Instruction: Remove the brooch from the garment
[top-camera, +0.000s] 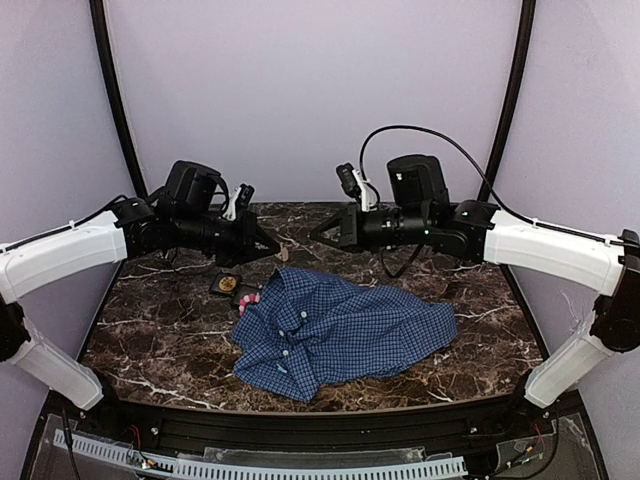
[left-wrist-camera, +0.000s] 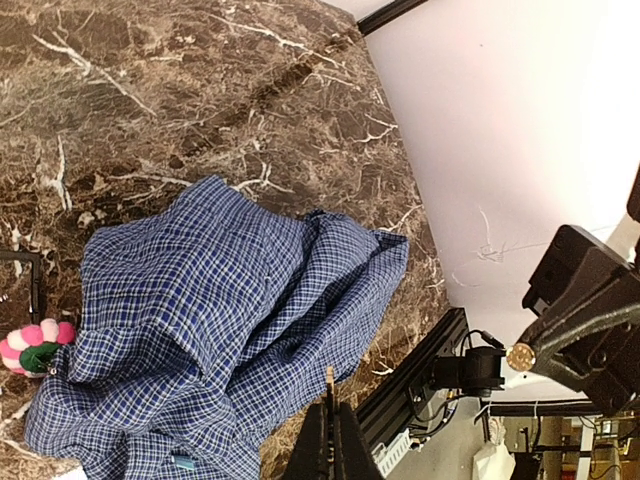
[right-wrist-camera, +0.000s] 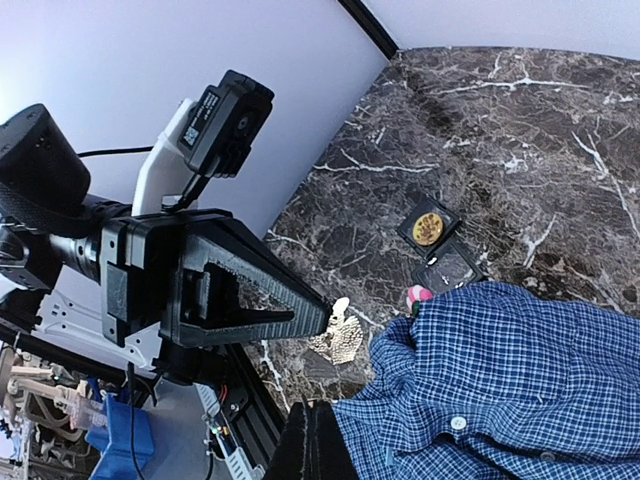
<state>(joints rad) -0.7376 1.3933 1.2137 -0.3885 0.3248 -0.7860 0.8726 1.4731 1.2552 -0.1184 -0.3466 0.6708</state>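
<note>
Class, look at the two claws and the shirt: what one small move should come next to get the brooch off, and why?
Probably move the right claw to the gold brooch that the left claw holds. Both claws are shut and raised above the table, but only the right one is empty.

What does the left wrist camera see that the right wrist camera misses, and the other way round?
Only the left wrist view shows the right gripper, shut. Only the right wrist view shows the left gripper, shut on the gold brooch, and a gold disc in the black tray. Both show the blue shirt, the marble table and the pink and white trinket at the shirt's edge.
</note>
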